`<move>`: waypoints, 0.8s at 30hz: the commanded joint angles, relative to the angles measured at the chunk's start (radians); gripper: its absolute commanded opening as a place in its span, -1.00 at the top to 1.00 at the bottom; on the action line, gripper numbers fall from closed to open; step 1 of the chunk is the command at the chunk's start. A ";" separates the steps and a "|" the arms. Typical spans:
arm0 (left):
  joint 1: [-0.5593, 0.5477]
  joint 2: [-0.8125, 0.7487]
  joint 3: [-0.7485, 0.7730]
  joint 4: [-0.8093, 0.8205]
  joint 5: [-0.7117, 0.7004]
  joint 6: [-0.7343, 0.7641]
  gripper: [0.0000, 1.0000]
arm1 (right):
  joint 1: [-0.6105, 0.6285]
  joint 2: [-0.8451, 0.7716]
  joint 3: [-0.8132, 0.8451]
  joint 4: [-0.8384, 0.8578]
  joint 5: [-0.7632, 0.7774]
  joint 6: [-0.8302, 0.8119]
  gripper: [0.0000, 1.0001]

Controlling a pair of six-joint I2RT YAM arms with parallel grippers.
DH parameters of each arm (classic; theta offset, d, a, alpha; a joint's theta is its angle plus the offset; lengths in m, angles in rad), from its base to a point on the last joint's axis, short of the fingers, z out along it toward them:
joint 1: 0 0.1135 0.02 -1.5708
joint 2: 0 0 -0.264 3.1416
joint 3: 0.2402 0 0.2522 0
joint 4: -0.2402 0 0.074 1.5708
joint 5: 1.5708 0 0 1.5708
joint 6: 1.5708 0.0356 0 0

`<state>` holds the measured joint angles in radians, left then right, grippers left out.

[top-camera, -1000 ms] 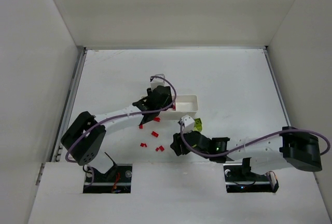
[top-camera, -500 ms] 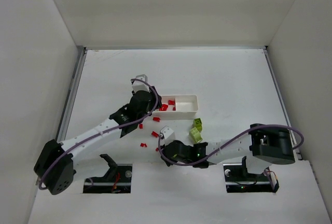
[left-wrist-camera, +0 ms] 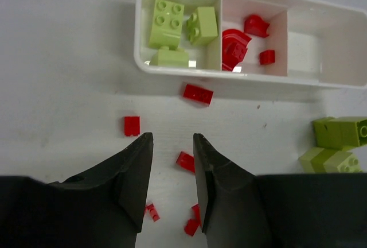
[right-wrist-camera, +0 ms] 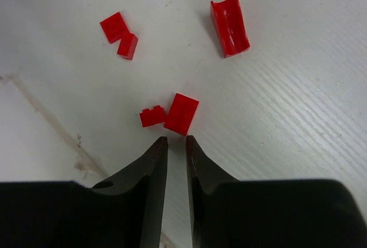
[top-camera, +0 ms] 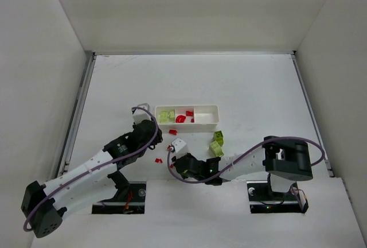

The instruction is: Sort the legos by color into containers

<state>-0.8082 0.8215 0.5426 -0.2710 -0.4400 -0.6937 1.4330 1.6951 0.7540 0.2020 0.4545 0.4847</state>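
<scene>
No text, label, brand, number or sign can be read in any of the views. In the left wrist view the stud tops of the yellow-green legos point(left-wrist-camera: 166, 23) in the white tray point(left-wrist-camera: 172, 69) seem plain, but they are too small and soft to be sure.
</scene>
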 commanded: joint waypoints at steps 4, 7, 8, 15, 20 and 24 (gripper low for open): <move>-0.104 -0.028 -0.010 -0.232 -0.054 -0.107 0.35 | -0.033 -0.017 0.010 -0.010 0.038 0.002 0.64; -0.151 -0.010 -0.016 -0.264 -0.065 -0.154 0.33 | -0.033 -0.032 0.016 -0.012 0.038 0.002 0.63; -0.168 -0.002 -0.020 -0.272 -0.066 -0.168 0.32 | -0.033 -0.034 0.019 -0.012 0.036 0.003 0.57; -0.217 -0.018 -0.043 -0.281 -0.097 -0.230 0.31 | -0.032 -0.006 0.041 -0.012 0.039 0.008 0.08; -0.225 -0.022 -0.055 -0.290 -0.086 -0.245 0.31 | -0.033 0.020 0.053 -0.006 0.041 0.003 0.08; -0.236 -0.004 -0.041 -0.324 -0.074 -0.250 0.31 | -0.047 0.032 0.062 0.014 0.032 -0.001 0.09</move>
<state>-1.0332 0.8154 0.4995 -0.5488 -0.5049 -0.9157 1.3960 1.7103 0.7788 0.1886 0.4763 0.4896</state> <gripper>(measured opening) 0.343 0.458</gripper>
